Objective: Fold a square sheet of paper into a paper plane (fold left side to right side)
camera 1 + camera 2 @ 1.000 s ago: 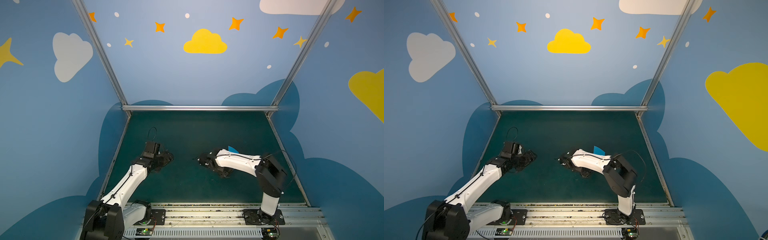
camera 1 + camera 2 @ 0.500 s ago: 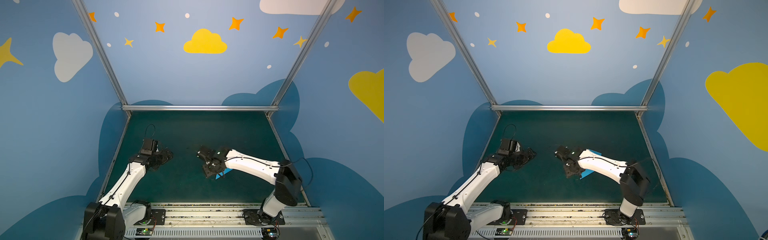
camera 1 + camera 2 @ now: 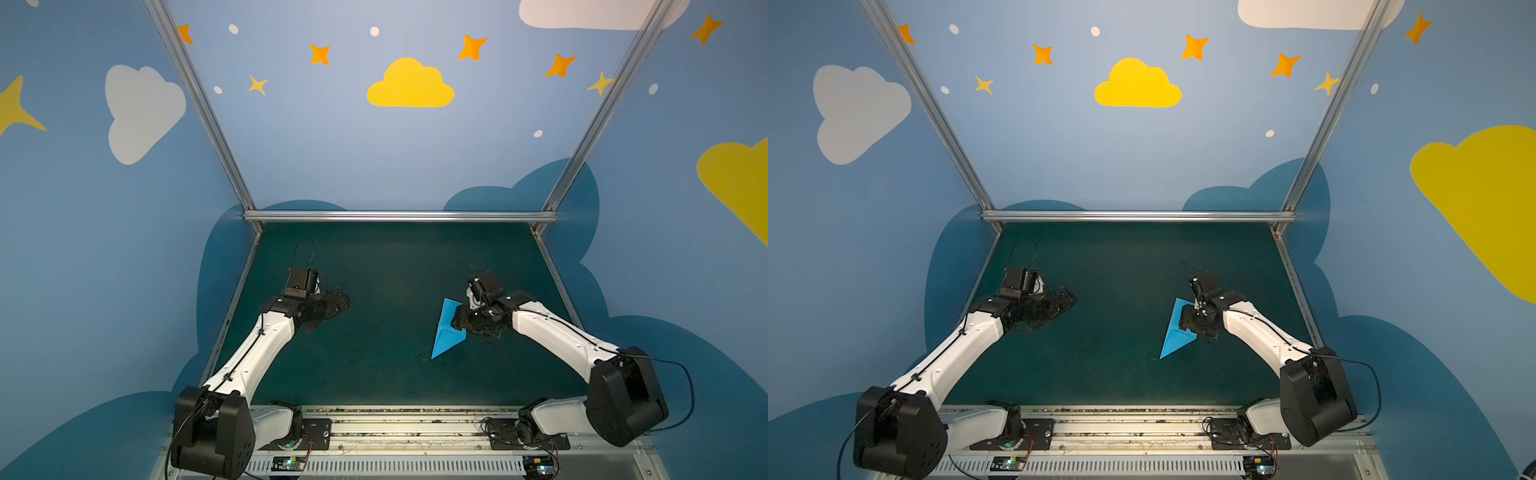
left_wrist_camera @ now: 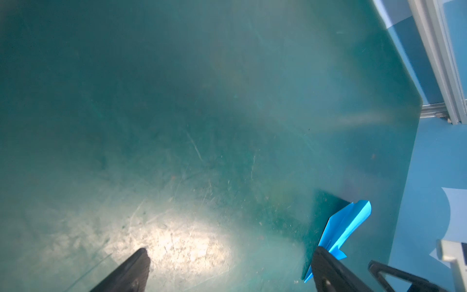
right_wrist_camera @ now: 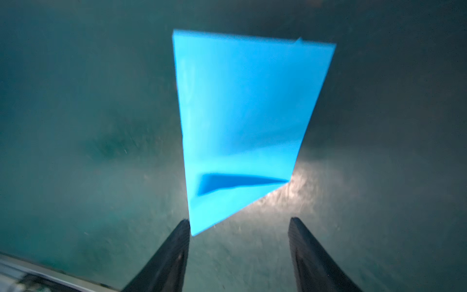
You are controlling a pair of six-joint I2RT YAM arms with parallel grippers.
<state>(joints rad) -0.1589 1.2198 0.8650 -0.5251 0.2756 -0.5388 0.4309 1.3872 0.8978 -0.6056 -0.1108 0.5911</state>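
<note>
Two-handed, pinching nothing: holding the black left gripper [image 3: 340,302] spread wide above the dark green table mat [image 3: 395,257]. Hovering the right gripper [image 5: 238,222], jaws parted, over the slim pointed sky-blue paper plane [image 3: 446,332] lying on it right of middle.

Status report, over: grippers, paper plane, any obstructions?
Left gripper open, empty. Right gripper open, by paper plane. Plane lies on green mat, unheld. No obstructions seen.
</note>
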